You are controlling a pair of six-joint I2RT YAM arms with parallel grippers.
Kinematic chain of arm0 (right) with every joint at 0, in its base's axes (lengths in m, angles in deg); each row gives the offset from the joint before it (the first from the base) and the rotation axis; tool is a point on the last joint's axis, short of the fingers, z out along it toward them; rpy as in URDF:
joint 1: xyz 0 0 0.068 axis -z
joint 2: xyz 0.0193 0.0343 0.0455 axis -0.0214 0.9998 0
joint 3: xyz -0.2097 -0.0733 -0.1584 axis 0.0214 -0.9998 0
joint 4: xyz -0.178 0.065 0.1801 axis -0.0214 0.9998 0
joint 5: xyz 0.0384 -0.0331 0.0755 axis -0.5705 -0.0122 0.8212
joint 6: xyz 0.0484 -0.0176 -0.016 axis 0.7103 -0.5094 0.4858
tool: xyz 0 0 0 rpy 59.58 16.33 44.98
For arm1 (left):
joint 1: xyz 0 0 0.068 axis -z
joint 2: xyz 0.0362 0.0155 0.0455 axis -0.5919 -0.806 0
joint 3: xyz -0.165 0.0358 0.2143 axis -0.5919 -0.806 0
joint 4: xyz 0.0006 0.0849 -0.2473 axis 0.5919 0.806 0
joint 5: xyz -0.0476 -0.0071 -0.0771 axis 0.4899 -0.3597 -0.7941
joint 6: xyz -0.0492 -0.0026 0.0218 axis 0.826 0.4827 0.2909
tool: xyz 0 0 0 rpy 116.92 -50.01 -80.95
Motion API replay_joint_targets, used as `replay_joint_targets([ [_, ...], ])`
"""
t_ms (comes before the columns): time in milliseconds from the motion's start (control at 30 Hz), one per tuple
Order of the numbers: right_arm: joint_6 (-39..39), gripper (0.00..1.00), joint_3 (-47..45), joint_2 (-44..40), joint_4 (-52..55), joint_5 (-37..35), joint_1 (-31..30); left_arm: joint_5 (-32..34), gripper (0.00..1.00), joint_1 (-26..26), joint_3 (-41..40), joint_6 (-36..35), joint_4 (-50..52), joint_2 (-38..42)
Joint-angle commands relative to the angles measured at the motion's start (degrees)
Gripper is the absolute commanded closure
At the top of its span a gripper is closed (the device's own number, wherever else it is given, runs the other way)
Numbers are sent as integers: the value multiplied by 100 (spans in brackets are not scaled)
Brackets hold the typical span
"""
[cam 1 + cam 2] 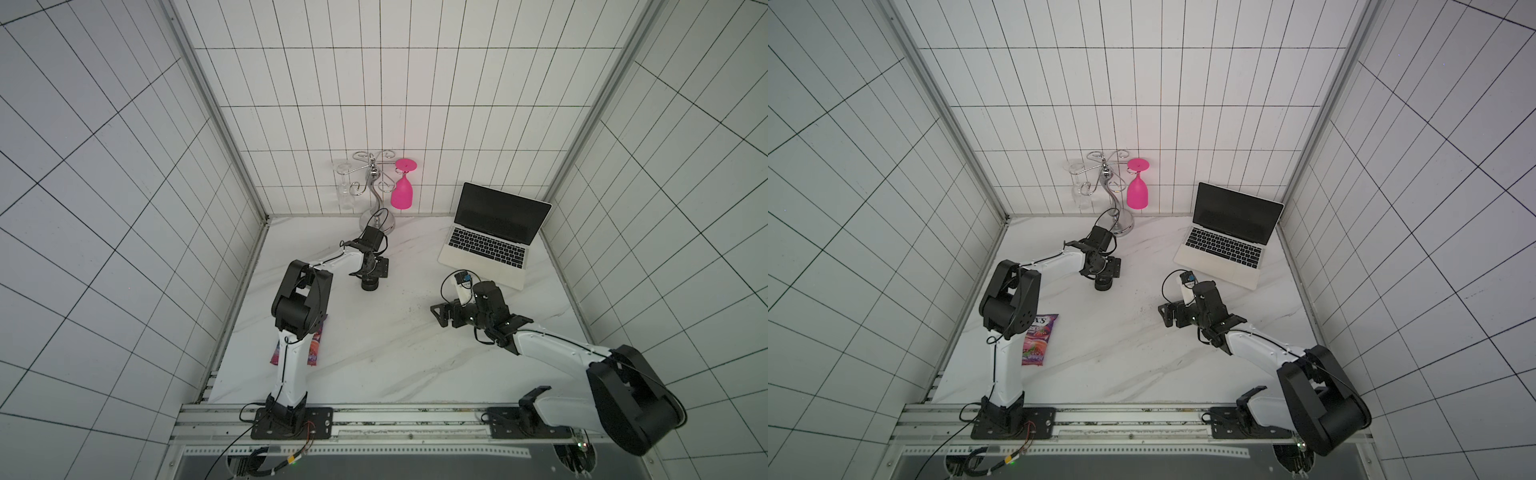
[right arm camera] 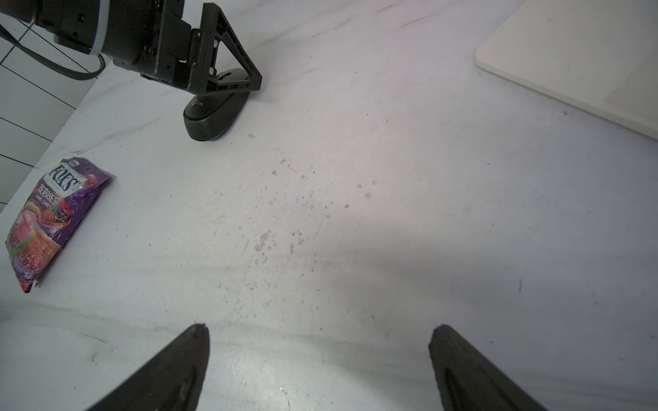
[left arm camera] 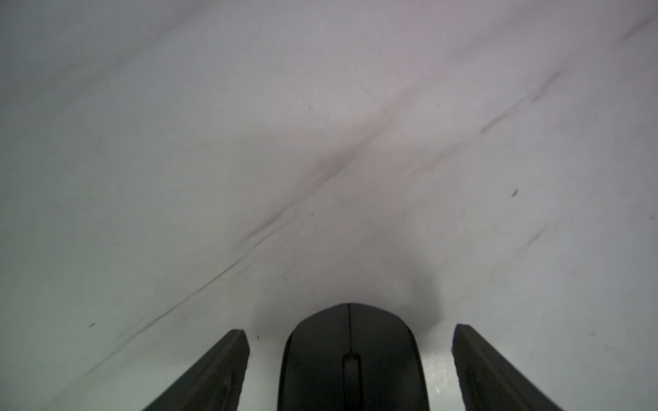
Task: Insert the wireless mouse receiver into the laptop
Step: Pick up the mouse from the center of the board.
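The open laptop (image 1: 486, 247) sits at the far right corner of the marble table (image 1: 374, 353). Its screen backs the wall and its long axis runs left to right, slightly skewed. The wireless mouse receiver cannot be made out. The left gripper (image 3: 349, 331) straddles the black mouse (image 3: 350, 366), jaws apart with gaps on both sides. The right gripper (image 2: 320, 327) hangs spread and empty.

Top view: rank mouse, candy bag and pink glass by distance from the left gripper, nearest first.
1. Mouse: between the open jaws of the left gripper, with a gap on each side.
2. Candy bag: lying flat toward the front, on the left side.
3. Pink glass: hanging upside down at the back, farthest.
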Motion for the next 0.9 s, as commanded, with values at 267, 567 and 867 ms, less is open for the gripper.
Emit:
replay_joint_targets([
  [267, 50, 2, -43, 309, -403, 81, -46, 489, 40, 179, 361, -175, 802, -374],
  [567, 754, 1, 27, -435, 43, 309, 5, -632, 57, 3, -672, 547, 72, 1144],
  [867, 2549, 1, 129, -1018, -825, 2386, 515, -3979, 58, -232, -2292, 1863, -2854, 3516],
])
